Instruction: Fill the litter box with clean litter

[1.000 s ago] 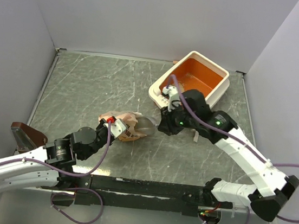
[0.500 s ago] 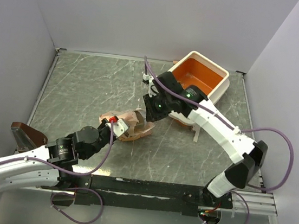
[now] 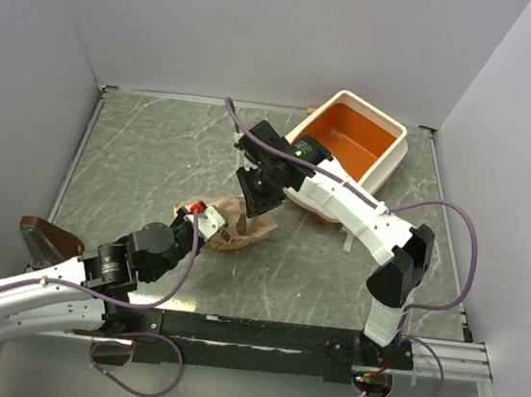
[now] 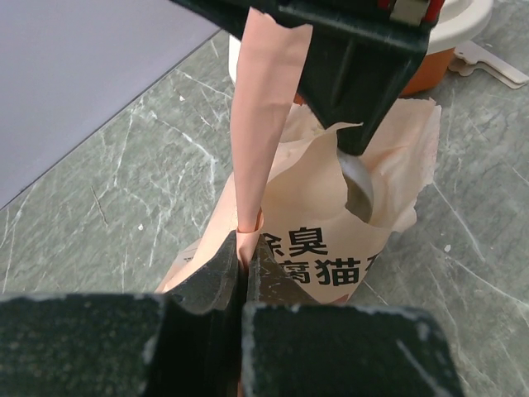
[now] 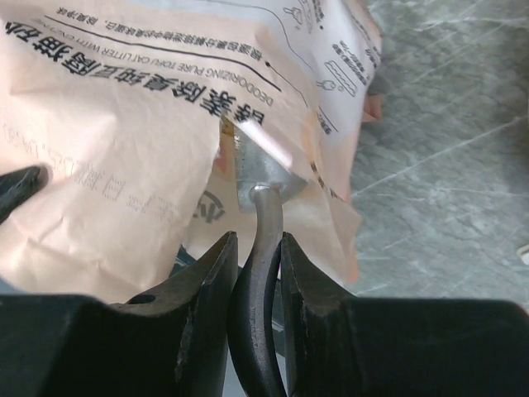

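The litter box sits in the upper right of the overhead view, at the far corner of the grey marbled desk. It is a rectangular tray, bright orange inside with a cream-white rim, set at an angle to the desk edges. The right arm crosses over its lower-left end and hides that end.

Near the box, towards the middle of the view, lies a crumpled pink-orange paper bag with printed black lettering, its mouth open. The right hand hangs over the bag, its fingers clamped on the dark curved handle of a small grey metal scoop. The scoop's bowl is inside the bag's mouth, part-covered by a paper flap. The bag's contents cannot be made out.

The left hand reaches in from the lower left, its fingers pressed together on the bag's edge and holding it still, a strip of paper sticking up past them.

A small white strip lies on the desk below the box. A dark brown object sits at the left edge.
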Motion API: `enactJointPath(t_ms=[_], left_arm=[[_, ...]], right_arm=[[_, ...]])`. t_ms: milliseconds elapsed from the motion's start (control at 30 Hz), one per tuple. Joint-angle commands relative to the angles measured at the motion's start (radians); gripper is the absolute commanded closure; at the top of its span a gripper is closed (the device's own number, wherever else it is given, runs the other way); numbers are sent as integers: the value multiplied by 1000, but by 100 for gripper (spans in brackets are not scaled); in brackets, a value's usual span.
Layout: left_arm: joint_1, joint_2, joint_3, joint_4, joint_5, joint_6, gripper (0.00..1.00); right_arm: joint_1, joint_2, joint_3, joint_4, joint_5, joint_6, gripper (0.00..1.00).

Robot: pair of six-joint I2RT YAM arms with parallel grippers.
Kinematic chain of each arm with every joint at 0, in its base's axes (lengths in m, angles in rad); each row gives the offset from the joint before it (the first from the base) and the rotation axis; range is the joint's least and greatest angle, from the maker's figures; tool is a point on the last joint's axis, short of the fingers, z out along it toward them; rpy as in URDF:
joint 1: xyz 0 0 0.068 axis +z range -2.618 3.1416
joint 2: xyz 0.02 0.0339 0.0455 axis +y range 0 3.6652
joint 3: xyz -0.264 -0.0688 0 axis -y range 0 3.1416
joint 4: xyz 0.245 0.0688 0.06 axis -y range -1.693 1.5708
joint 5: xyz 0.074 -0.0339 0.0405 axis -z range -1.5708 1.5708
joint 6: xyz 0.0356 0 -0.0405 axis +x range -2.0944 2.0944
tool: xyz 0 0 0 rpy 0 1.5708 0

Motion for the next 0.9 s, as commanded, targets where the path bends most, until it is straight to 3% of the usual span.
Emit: enactJointPath(t_ms=[0,167,400,633,867], left_arm=[[-7,-20,50,24,-19,-23,99],[-6,-27,47,25,-22,-21,99],[-7,-19,42,28,-23,-18,99],[-7,-30,29,41,-16,-13,99],[-7,-48,15,58,-14,5,99]], right_arm=[[-1,47,-81,53,39,45,100],[-29,44,-202,197,-56,79,100],[-122,-38,-501,493,-298,160,100],[-215,-113,-764,875,-601,277,100],[-224,-127,-934,1260,-749,442,100]])
